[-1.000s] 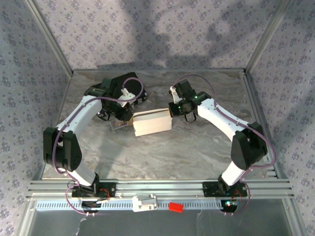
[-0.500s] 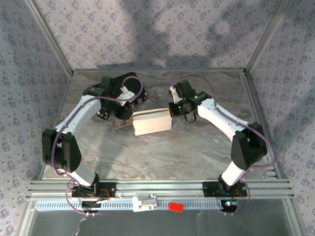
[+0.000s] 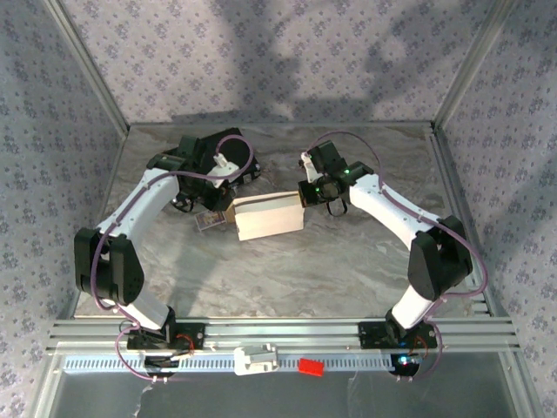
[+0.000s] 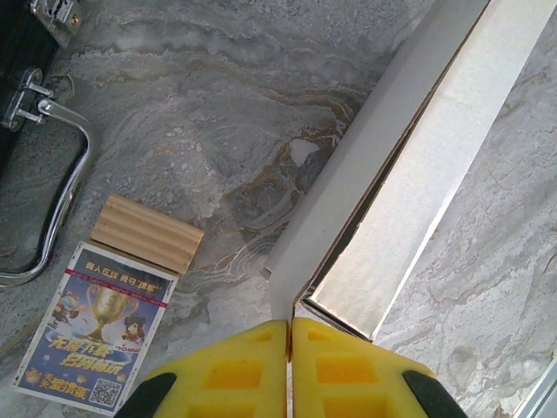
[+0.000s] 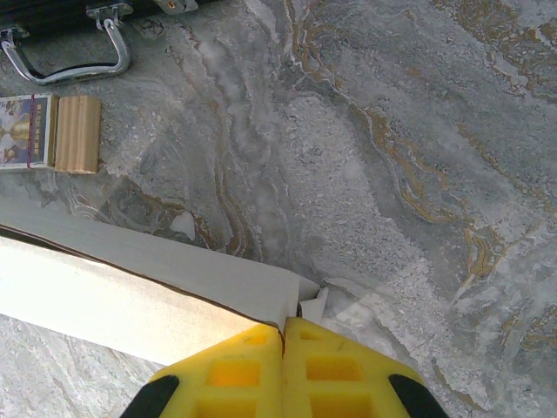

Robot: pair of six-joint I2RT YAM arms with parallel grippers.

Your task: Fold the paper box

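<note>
The 2 arms bend inward, left claw (image 4: 290, 326) and right claw (image 5: 283, 327) both pinched shut.

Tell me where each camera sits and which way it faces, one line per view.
Top external: above and behind the arms, facing down on the table; both arms show, left gripper and right gripper at the box.
Left wrist: on the left arm, facing down past its yellow fingers, shut on a box flap.
Right wrist: on the right arm, facing down past its yellow fingers, shut on the box's corner.
Shared: both wrist views show box, card, block and case handle.
</note>
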